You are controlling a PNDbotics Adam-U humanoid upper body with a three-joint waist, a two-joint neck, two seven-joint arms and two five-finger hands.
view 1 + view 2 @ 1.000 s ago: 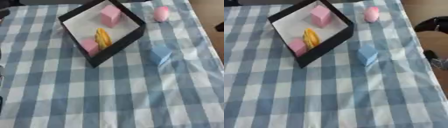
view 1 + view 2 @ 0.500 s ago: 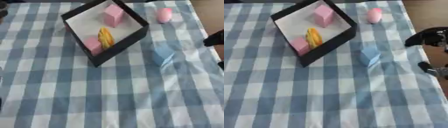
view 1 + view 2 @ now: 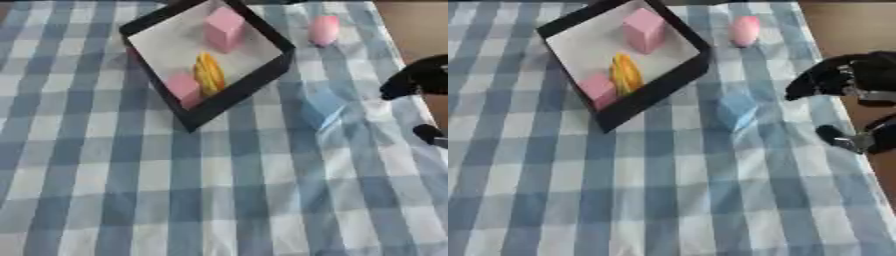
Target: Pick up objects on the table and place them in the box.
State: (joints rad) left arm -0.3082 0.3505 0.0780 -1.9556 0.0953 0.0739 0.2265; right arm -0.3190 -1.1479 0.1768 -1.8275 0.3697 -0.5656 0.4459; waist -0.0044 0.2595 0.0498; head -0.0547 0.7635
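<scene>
A black box [image 3: 667, 84] with a white floor lies askew at the upper left. It holds a large pink block [image 3: 644, 30], a small pink block [image 3: 598, 89] and a yellow curved object [image 3: 626, 74]. A light blue block [image 3: 735, 111] sits on the checked cloth just right of the box. A pink rounded object [image 3: 745, 31] lies farther back, near the cloth's right edge. My right hand [image 3: 846, 75] reaches in from the right edge, open, its fingers arched above the thumb [image 3: 839, 137]. It is right of the blue block and apart from it, holding nothing. My left hand is out of sight.
The blue and white checked cloth [image 3: 667, 190] covers the table. Its right edge runs close to the right hand, with brown floor [image 3: 842, 25] beyond it.
My right hand has come in from the right edge and moved left toward the blue block. The blocks and the box have not moved.
</scene>
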